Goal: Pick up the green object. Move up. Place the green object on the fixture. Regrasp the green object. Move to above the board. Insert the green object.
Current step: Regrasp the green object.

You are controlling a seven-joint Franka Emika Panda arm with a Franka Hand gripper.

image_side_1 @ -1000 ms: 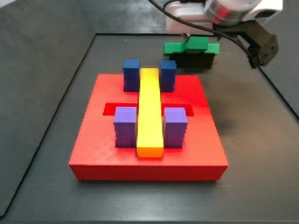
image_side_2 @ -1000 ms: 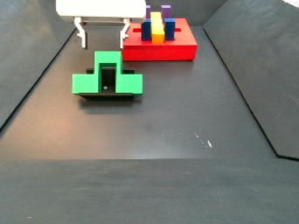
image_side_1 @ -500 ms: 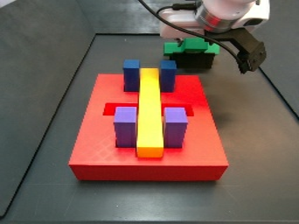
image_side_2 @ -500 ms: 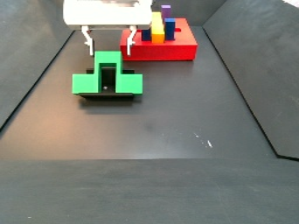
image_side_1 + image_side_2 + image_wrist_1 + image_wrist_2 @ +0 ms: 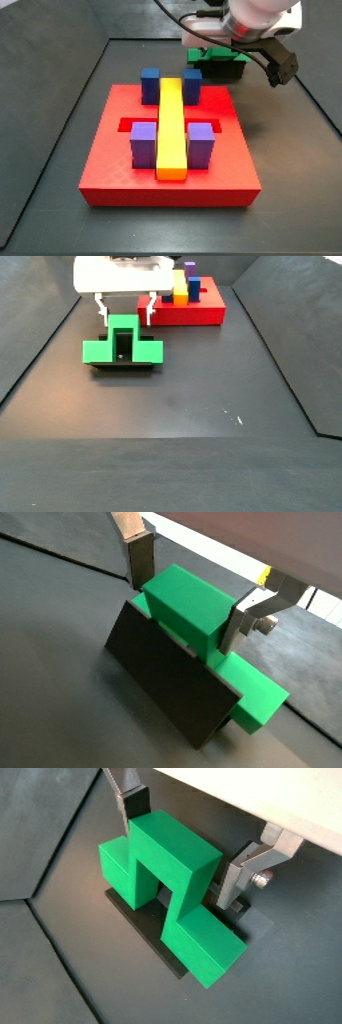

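Sitting on the fixture [image 5: 123,364] is the green object [image 5: 122,345], so you have the pick-up, the lift and the placing done. Just beyond the fixture, the gripper [image 5: 123,307] hangs over the piece with its silver fingers [image 5: 139,557] spread apart either side of the raised middle block, not clamped. To the right of the fixture lies the red board [image 5: 183,308]. You have the regrasp under way; carrying to the board and inserting remain.

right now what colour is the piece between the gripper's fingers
Bright green. The piece shows best in a wrist view, sitting on the dark fixture with the gripper straddling it.
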